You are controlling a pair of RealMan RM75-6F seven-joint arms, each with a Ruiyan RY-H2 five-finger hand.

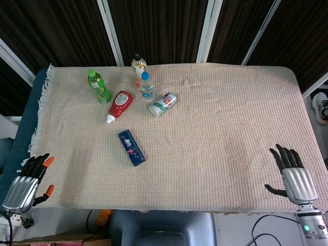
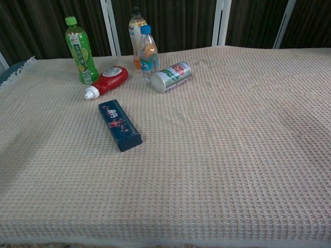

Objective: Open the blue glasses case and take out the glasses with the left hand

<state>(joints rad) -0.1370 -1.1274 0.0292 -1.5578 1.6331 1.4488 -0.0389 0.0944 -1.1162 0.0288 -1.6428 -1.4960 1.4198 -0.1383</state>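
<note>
**Blue case closed on the cloth, both hands at the near edge**

Item 1: blue glasses case (image 1: 131, 147), lid down, lay flat on the woven cloth (image 1: 215, 128) left of centre, long axis running diagonally. A pink-and-white print showed on its top; the glasses themselves were hidden inside. Nothing touched it.

Item 2: left hand (image 1: 28, 182), at the near-left corner of the table, well apart from the case. Fingers were spread and held nothing; orange tips showed on two of them. The forearm was cut off by the frame's lower edge.

Item 3: right hand (image 1: 294, 177), at the near-right corner, fingers spread and empty, thumb out to the side.

Neither hand appeared in the chest view.

Item 4: group behind the case. Green bottle (image 1: 98, 85), upright. Red bottle (image 1: 119, 106) lay on its side, white cap toward the case. Orange-drink bottle (image 1: 138, 66) stood at the rear, partly hidden in the chest view by the blue-capped bottle (image 1: 147, 86) in front of it. Can (image 1: 163, 104) lay on its side; label text too small to read.
</note>
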